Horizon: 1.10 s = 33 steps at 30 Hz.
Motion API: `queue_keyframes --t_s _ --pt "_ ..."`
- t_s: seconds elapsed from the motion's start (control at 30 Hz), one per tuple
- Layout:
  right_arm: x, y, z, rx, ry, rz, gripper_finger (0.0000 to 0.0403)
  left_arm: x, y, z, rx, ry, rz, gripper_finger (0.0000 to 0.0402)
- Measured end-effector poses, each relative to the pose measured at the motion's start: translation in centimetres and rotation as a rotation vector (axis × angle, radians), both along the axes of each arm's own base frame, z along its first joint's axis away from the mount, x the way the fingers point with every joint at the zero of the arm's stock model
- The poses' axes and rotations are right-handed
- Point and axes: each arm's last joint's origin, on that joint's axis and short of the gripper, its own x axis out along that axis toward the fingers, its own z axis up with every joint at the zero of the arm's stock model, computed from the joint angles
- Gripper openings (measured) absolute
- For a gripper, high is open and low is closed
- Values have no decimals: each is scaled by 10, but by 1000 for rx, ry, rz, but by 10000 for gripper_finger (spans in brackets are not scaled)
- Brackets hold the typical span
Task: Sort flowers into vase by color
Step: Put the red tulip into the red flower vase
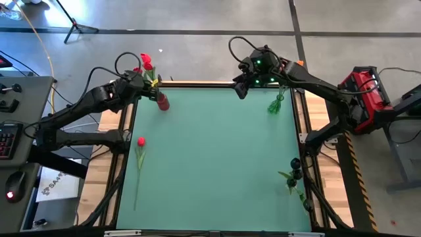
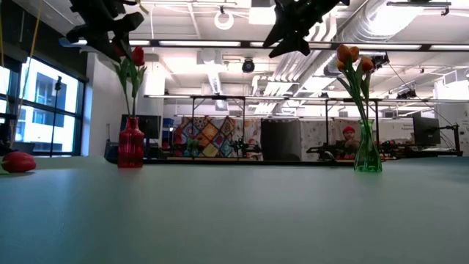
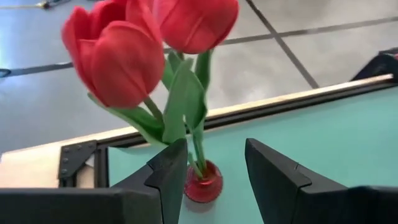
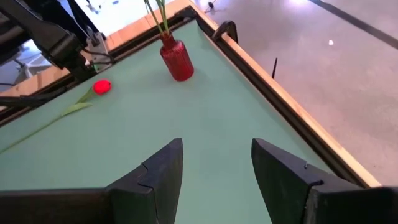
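Note:
A red vase point(image 1: 162, 101) stands near the table's far left corner and holds three red tulips point(image 3: 124, 59) by their stems. My left gripper point(image 3: 214, 149) hovers open above the vase point(image 3: 203, 183), beside the stems. A green vase point(image 1: 275, 105) with orange tulips point(image 2: 352, 55) stands near the far right. Another red tulip point(image 1: 141, 141) lies flat on the table's left side. My right gripper point(image 4: 217, 146) is open, high above the far edge, touching nothing. My left gripper is open, with one finger point(image 3: 168, 174) close against a tulip leaf point(image 3: 177, 106) of the bunch in the red vase. I cannot tell whether the finger touches the leaf. The stems stand upright in the vase.
Dark-headed flowers point(image 1: 294, 174) with green leaves lie by the table's right edge. A raised dark frame point(image 1: 197, 84) runs around the green table top. The table's middle and near part hold only the lying tulip and the dark-headed flowers.

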Motion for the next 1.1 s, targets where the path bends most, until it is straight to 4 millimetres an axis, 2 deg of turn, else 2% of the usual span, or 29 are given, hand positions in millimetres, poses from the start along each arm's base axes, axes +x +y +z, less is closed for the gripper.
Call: queue_keyframes --t_s 0.33,0.7,0.93,1.1 --pt "-3 6 -7 42 80 9 178 -3 -5 11 -83 -37 -86 149" --pt "8 27 -8 54 85 73 178 -15 -17 37 -110 -37 -96 149" --pt "3 24 -4 48 73 55 178 -27 -36 19 -404 45 -77 133" --pt "-3 27 3 15 54 67 178 -24 -50 13 -489 -26 -56 126"
